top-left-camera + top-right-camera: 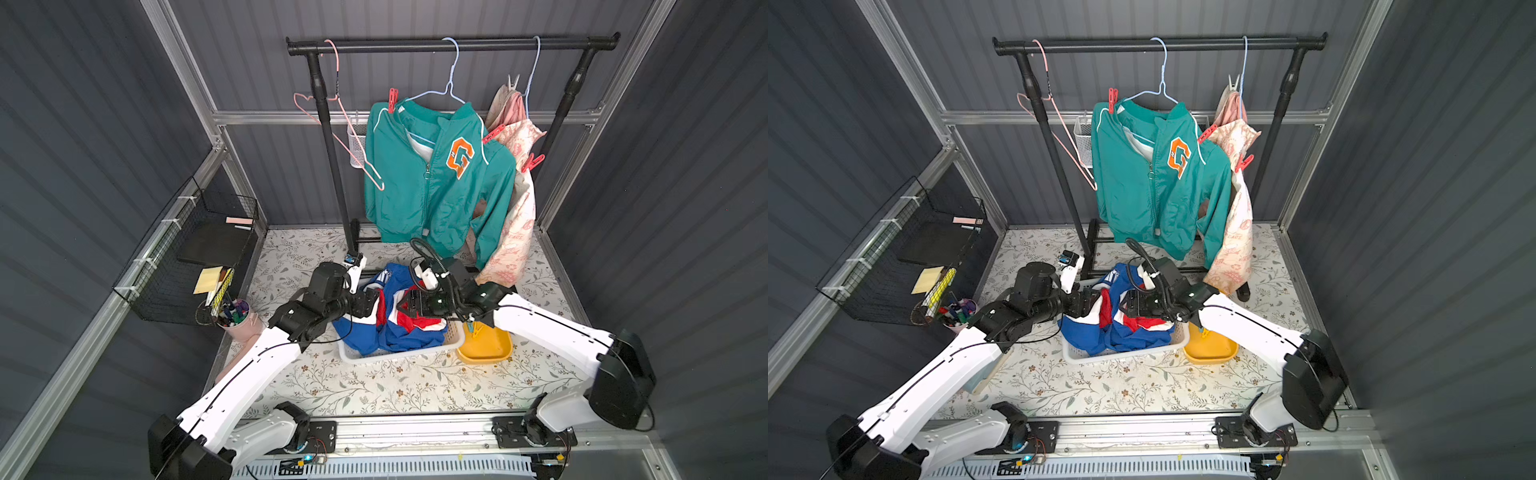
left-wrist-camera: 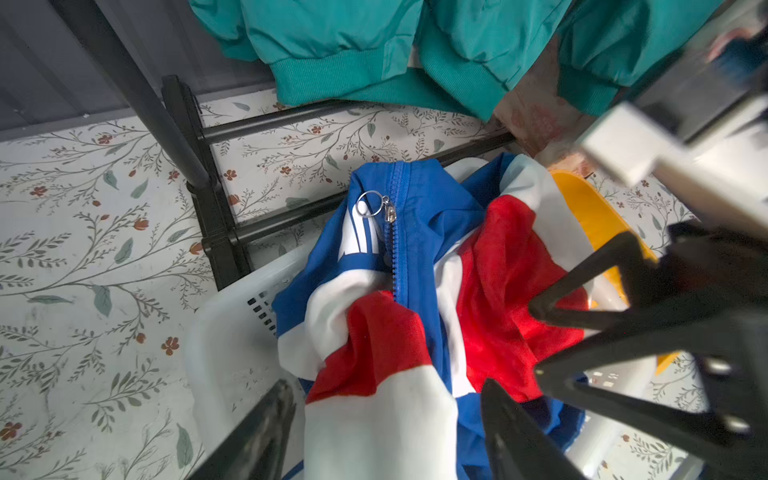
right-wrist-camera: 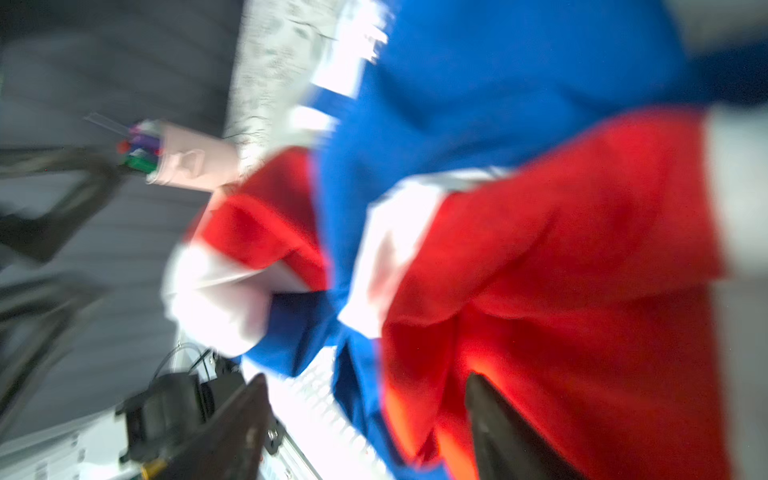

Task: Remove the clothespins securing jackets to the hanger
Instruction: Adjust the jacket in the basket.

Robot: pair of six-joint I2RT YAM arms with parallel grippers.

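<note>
The blue jacket [image 1: 399, 328] with red and white panels lies crumpled in a white basket [image 1: 399, 357]. My left gripper [image 2: 386, 386] hangs open over its white sleeve, fingers clear of the cloth. Facing it, my right gripper [image 3: 365, 378] is open above the red panel. In both top views the teal jacket [image 1: 436, 187] hangs on a light blue hanger [image 1: 451, 89], with red clothespins [image 1: 392, 99] at one shoulder and at the other shoulder [image 1: 493, 134]. The cream floral jacket [image 1: 515, 216] carries a red clothespin [image 1: 532, 162] and a whitish one [image 1: 513, 81].
An empty pink hanger [image 1: 345, 124] hangs on the black rail [image 1: 453, 43]. A yellow tray [image 1: 486, 349] beside the basket holds a teal clothespin [image 1: 473, 330]. A pink cup of markers [image 1: 239, 316] and a wire basket [image 1: 195, 257] stand at the left.
</note>
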